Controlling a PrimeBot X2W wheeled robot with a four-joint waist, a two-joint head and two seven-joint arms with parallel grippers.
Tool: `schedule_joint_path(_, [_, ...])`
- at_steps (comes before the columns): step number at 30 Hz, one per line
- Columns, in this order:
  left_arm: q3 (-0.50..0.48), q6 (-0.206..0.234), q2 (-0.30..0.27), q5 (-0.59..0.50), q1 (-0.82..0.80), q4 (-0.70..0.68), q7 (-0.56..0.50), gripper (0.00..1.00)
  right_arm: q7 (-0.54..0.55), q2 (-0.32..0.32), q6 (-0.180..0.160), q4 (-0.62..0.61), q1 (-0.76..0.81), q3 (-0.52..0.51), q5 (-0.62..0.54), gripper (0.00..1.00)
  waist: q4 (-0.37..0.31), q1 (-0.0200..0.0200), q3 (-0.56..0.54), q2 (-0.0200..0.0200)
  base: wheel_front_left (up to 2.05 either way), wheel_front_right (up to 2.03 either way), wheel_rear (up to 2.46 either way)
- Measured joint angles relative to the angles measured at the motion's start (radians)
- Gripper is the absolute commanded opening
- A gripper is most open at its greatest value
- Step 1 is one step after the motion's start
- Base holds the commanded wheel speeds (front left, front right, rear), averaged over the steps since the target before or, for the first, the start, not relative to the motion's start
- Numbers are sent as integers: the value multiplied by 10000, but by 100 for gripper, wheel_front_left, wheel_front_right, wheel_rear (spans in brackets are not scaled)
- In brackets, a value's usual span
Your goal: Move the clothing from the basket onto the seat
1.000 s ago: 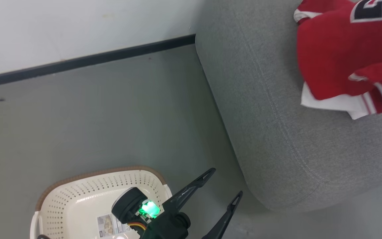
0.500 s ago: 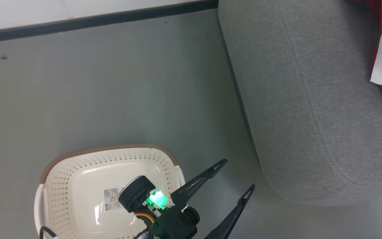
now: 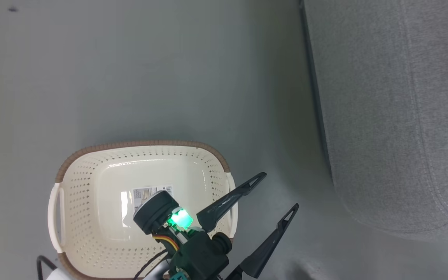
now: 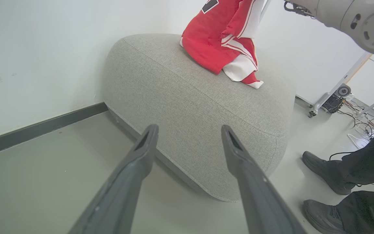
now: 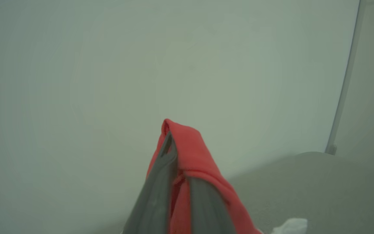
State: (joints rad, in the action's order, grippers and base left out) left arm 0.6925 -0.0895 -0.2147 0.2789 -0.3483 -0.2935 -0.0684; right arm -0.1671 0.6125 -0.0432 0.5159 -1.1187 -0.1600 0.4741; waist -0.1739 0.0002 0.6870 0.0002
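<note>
The basket (image 3: 146, 144) stands on the grey floor (image 3: 150, 70) to the left of the seat (image 3: 383, 116), its bare bottom showing a label sticker (image 3: 152, 192) whose print is too small to read. The left gripper (image 3: 277, 192) hangs over the basket's right rim with its fingers spread wide and nothing between them. The right gripper (image 5: 179, 162) pinches a fold of the red clothing (image 5: 190, 146). In the left wrist view the clothing (image 4: 216, 42) drapes onto the far side of the seat (image 4: 190, 97); its black numeral (image 4: 211, 5) is cut off at the frame's edge and unreadable. A person's dark shoes (image 4: 323, 169) stand to the right of the seat.
</note>
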Motion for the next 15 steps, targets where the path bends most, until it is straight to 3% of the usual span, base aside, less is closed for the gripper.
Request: schedule_joint_path(15, [33, -86, -13, -4, -203, 280, 188, 100, 4, -752, 140, 2178, 430, -213, 568, 0, 84, -2, 330, -1, 0, 0, 0])
